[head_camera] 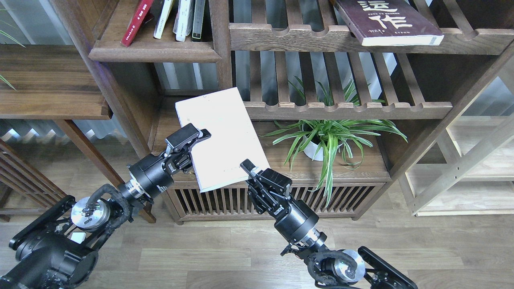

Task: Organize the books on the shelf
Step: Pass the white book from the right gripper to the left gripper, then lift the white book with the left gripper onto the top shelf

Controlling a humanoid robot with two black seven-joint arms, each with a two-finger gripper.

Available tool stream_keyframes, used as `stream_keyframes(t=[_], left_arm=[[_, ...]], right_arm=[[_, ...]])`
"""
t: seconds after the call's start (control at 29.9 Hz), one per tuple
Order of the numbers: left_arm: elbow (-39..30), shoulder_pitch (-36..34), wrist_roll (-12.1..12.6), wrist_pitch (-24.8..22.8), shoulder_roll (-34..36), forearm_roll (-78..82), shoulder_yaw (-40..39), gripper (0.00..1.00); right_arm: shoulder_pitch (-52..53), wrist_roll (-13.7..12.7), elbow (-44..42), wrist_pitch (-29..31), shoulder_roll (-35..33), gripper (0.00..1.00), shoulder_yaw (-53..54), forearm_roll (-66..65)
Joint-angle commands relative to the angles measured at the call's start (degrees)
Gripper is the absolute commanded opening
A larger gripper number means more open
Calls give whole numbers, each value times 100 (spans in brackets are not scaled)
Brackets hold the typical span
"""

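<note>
Now: white book held between both arms

Centrally, the left end effector (197, 140) clamps the left edge of the white book (221, 136), one finger lying over the cover. The right end effector (251, 168) meets the book's lower right corner; whether its fingers pinch it I cannot tell. The book is tilted, raised in front of the bookcase's lower middle. Right of it, a potted plant (329, 136) stands on a low board. At upper left, the red book (136, 22) leans with other books (182, 18) on the shelf (154, 54). At upper right, the maroon book (387, 20) lies flat on a slatted shelf (321, 36).
</note>
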Motion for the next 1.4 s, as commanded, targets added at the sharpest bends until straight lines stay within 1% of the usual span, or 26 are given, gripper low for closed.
stream_keyframes(t=[0.0,0.07,0.17,0.23,0.27,0.3,0.37,0.4,0.47,0.53,0.67,0.84,0.94,1.0,1.14,1.24,1.37], left_arm=[[-7,9,3,0,-46,4,13,6],[-7,1,3,0,-81,4,13,6],[-16,1,3,0,-82,4,13,5],[-16,1,3,0,-90,4,13,5],[-16,1,3,0,-82,4,13,5],[-16,1,3,0,-90,4,13,5],[-16,-8,3,0,-90,4,13,5],[-16,-8,3,0,-90,4,13,5],[-16,-17,3,0,-82,13,13,5],[-16,-26,3,0,-82,13,4,5],[-16,-61,3,0,-47,22,-4,5],[-16,-96,3,0,67,144,-31,5],[-59,-105,3,0,278,670,-127,5],[-208,-105,3,0,393,978,-232,5],[-726,-96,3,0,709,1890,-714,5],[-1087,-87,3,0,745,2577,-1338,5],[-1360,-105,3,0,736,3333,-2077,5]], right_arm=[[12,13,-1,0,1,5,12,-8],[21,13,-27,0,1,8,12,-16],[30,13,-97,0,1,18,12,-69],[30,13,-115,0,1,28,12,-174],[30,21,-124,0,1,34,12,-218],[30,30,-132,0,1,43,12,-280],[30,65,-167,0,1,55,47,-376],[30,74,-194,0,1,63,91,-438],[38,83,-194,0,1,76,109,-508],[47,92,-194,0,1,81,127,-526],[188,101,-220,0,1,86,188,-544],[276,109,-492,0,1,90,513,-544],[302,109,-694,0,1,90,706,-553],[381,109,-809,0,1,91,785,-544],[513,109,-1002,0,1,91,917,-553],[574,109,-1011,0,1,91,918,-553],[592,109,-1011,0,1,91,891,-736]])
